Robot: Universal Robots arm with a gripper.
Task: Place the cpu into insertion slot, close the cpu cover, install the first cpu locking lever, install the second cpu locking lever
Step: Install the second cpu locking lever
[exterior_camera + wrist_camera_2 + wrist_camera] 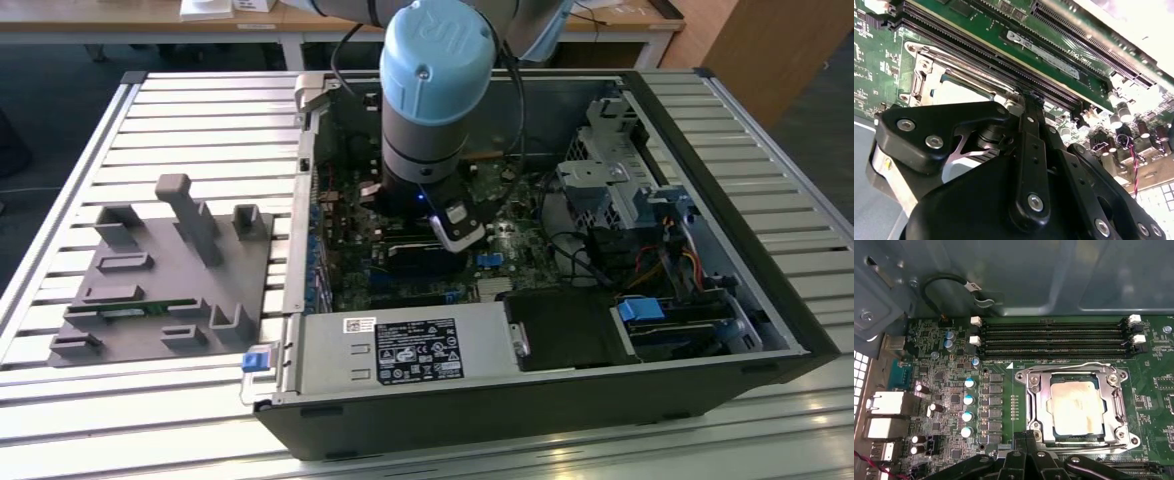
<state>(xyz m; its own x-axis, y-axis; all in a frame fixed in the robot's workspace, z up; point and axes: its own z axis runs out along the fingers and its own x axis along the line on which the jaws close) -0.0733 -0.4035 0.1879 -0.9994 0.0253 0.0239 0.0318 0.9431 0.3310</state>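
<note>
One arm (427,110) vertical, gripper (1026,437) at cpu cover (1074,376) edge.

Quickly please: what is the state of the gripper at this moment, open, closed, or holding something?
Gripper: fingers together, so closed, holding nothing visible; it sits at the edge of the cpu cover, which lies closed over the cpu.

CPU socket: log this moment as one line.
cpu: seated in slot | cover: down around cpu | claw: at the cover's edge, nothing visibly held | arm: inside PC case
</note>
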